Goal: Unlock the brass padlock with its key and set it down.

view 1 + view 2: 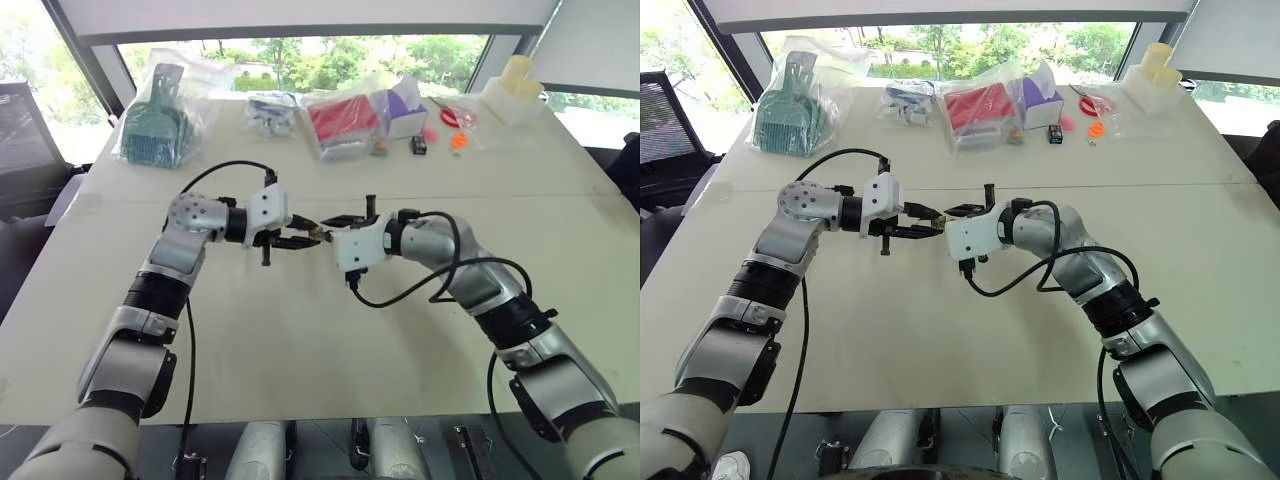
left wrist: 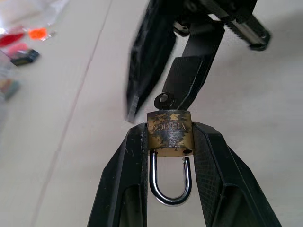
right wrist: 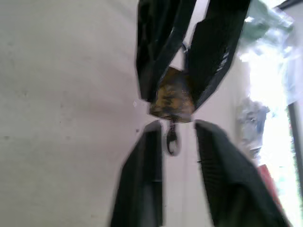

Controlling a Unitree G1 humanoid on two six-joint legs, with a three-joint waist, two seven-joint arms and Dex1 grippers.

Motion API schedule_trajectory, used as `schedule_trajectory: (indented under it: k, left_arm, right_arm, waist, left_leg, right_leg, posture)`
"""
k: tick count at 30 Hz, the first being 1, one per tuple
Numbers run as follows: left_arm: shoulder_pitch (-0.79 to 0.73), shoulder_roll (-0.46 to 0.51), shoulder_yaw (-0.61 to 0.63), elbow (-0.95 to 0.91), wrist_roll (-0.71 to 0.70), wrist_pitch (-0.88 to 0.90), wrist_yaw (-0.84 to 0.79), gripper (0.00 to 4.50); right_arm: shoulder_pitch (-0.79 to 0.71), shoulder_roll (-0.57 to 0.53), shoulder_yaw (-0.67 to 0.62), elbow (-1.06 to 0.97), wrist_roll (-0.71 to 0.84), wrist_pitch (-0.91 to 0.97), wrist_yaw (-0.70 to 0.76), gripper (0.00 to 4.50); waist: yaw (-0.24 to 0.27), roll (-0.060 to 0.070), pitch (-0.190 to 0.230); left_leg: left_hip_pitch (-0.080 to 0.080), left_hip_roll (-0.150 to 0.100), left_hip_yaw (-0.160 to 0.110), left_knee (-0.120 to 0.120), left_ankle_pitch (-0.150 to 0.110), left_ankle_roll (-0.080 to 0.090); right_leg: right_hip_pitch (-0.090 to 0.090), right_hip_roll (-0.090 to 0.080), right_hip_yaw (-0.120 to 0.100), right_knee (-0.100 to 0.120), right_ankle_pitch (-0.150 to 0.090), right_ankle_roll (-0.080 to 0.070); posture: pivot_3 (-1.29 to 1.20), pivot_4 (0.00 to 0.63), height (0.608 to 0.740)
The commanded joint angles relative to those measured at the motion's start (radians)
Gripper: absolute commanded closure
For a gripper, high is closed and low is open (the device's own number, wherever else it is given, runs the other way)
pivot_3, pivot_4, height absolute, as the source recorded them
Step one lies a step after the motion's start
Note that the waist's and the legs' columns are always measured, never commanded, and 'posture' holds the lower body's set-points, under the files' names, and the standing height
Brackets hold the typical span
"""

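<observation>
Brass padlock tarnished, mottled; shackle polished steel.

Both head eyes look down over the wide cream table from the near side. Wrist cams sit super close, facing each other, sharing the tiny brass padlock.

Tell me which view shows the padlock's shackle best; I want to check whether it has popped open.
The left wrist view: the shackle hangs below the brass padlock, one leg free of the body, between the left gripper fingers. The right wrist view shows the body and key only; the eye views show a speck.
</observation>
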Motion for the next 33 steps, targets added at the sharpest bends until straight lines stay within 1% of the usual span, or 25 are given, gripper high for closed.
schedule_trajectory:
  k: [1, 2, 15, 16, 17, 20, 22, 25, 31, 32, 33]
  left_arm:
    - [-0.031, 0.021, 0.022, -0.022, -0.029, 0.05, -0.023, 3.75]
    - [-0.034, 0.021, 0.024, -0.019, -0.031, 0.055, -0.024, 3.75]
    - [-0.065, 0.015, 0.035, -0.017, -0.083, 0.141, -0.061, 3.75]
    - [-0.063, 0.016, 0.034, -0.023, -0.087, 0.148, -0.065, 3.75]
    - [-0.06, 0.018, 0.034, -0.028, -0.091, 0.156, -0.07, 3.75]
    - [-0.052, 0.025, 0.034, -0.043, -0.104, 0.188, -0.082, 3.75]
    - [-0.047, 0.029, 0.035, -0.049, -0.108, 0.2, -0.091, 3.75]
    - [-0.047, 0.034, 0.038, -0.055, -0.119, 0.226, -0.098, 3.75]
    - [-0.047, 0.035, 0.037, -0.056, -0.113, 0.233, -0.079, 3.75]
    - [-0.047, 0.037, 0.04, -0.06, -0.121, 0.245, -0.085, 2.95]
    - [-0.046, 0.04, 0.042, -0.065, -0.129, 0.255, -0.091, 2.65]
  right_arm:
    - [0.018, -0.017, -0.017, -0.018, -0.025, -0.109, -0.062, 1.46]
    - [0.022, -0.016, -0.022, -0.022, -0.02, -0.122, -0.068, 1.04]
    - [-0.016, 0.025, -0.026, 0.023, -0.06, -0.217, -0.157, 1.04]
    - [-0.018, 0.025, -0.026, 0.026, -0.065, -0.224, -0.162, 1.57]
    - [-0.02, 0.026, -0.026, 0.03, -0.069, -0.229, -0.165, 1.85]
    - [-0.027, 0.029, -0.026, 0.044, -0.079, -0.25, -0.176, 3.4]
    - [-0.031, 0.025, -0.024, 0.053, -0.093, -0.269, -0.18, 4.32]
    - [-0.028, 0.026, -0.028, 0.058, -0.099, -0.29, -0.184, 4.4]
    - [-0.023, 0.031, -0.034, 0.055, -0.102, -0.282, -0.179, 4.44]
    - [-0.022, 0.032, -0.035, 0.054, -0.101, -0.277, -0.178, 4.44]
    - [-0.021, 0.032, -0.036, 0.053, -0.101, -0.274, -0.177, 4.44]
  waist:
    - [-0.002, 0.0, 0.0]
    - [-0.003, 0.0, 0.0]
    - [-0.004, 0.0, 0.0]
    - [-0.004, 0.0, 0.0]
    - [-0.003, 0.0, 0.0]
    - [-0.005, 0.0, 0.0]
    - [-0.006, 0.0, 0.0]
    - [-0.005, 0.0, 0.0]
    - [-0.005, 0.0, 0.0]
    - [-0.005, 0.0, 0.0]
    - [-0.005, 0.0, 0.0]
  left_leg:
    - [0.0, 0.0, 0.0, 0.0, 0.0, 0.0]
    - [0.0, 0.0, 0.001, 0.0, 0.0, 0.0]
    - [0.001, 0.0, 0.0, 0.0, 0.0, 0.0]
    - [0.001, 0.0, 0.0, 0.0, 0.0, 0.0]
    - [0.001, 0.0, 0.0, 0.0, 0.0, 0.0]
    - [0.001, 0.0, 0.0, 0.0, 0.0, 0.0]
    - [0.001, 0.0, 0.0, 0.0, 0.0, 0.0]
    - [0.001, 0.0, 0.0, 0.0, 0.0, 0.0]
    - [0.001, 0.0, 0.0, 0.0, 0.0, 0.0]
    - [0.001, 0.0, 0.0, 0.0, 0.0, 0.0]
    - [0.001, 0.0, 0.0, 0.0, 0.0, 0.0]
  right_leg:
    - [0.0, 0.0, 0.0, 0.0, 0.0, 0.0]
    - [0.0, 0.0, 0.0, 0.0, 0.0, 0.0]
    - [0.0, 0.0, 0.0, 0.001, 0.0, 0.0]
    - [0.0, 0.0, 0.0, 0.001, 0.0, 0.0]
    - [0.0, 0.0, 0.0, 0.001, 0.0, 0.0]
    - [0.0, 0.0, 0.001, 0.001, 0.0, 0.0]
    - [0.0, 0.0, 0.001, 0.001, 0.0, 0.0]
    - [0.0, 0.0, 0.001, 0.001, 0.0, 0.0]
    - [0.0, 0.0, 0.001, 0.001, 0.0, 0.0]
    - [0.0, 0.0, 0.001, 0.001, 0.0, 0.0]
    - [0.0, 0.0, 0.001, 0.001, 0.0, 0.0]
  posture:
    - [0.0, 0.15, 0.74]
    - [0.0, 0.15, 0.74]
    - [0.0, 0.15, 0.74]
    - [0.0, 0.15, 0.74]
    - [0.0, 0.15, 0.74]
    - [0.0, 0.15, 0.74]
    - [0.0, 0.15, 0.74]
    - [0.0, 0.15, 0.74]
    - [0.0, 0.15, 0.74]
    - [0.0, 0.15, 0.74]
    - [0.0, 0.15, 0.74]
